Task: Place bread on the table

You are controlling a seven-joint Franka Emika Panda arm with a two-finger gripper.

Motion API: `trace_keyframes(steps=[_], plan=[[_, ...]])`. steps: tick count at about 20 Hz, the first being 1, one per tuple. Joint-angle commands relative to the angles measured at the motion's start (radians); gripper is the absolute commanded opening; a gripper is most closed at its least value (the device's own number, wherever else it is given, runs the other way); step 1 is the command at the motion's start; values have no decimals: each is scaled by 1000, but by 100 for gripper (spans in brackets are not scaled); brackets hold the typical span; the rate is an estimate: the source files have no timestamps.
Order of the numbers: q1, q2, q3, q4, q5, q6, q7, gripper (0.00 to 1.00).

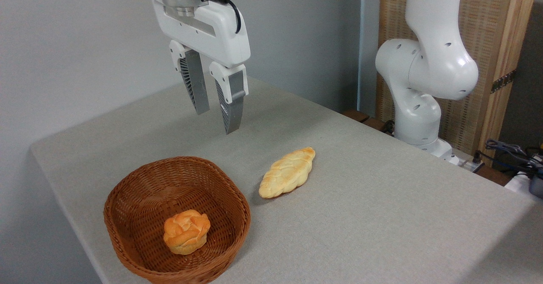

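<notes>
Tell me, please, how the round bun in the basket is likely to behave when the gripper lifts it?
The bread looks puffy, so probably light and squashable. Its knotted top may give the open gripper uneven purchase. Being rounded, it could roll inside the basket if nudged.

The scene is evenly and brightly lit, with soft light that seems to fall from above. My hand [216,116] shows mild highlights on its white housing and no harsh glare. Shadows are faint: a soft dark patch lies under the braided loaf [287,172] on its lower left side, and the bun [187,231] sits in gentle shade inside the basket [127,199]. The desk [382,216] reads as a flat, matte grey-beige without reflections. Focus is sharp throughout, with no motion blur, and straight edges near the frame borders look undistorted.
</notes>
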Motion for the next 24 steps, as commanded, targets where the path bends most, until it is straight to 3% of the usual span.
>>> trace_keyframes(steps=[1,14,20,24], plan=[[-5,9,11,29,9,-60,4,100],[-6,9,17,23,9,-36,20,100],[-5,19,54,-8,9,76,31,100],[-5,81,55,-9,0,173,21,100]])
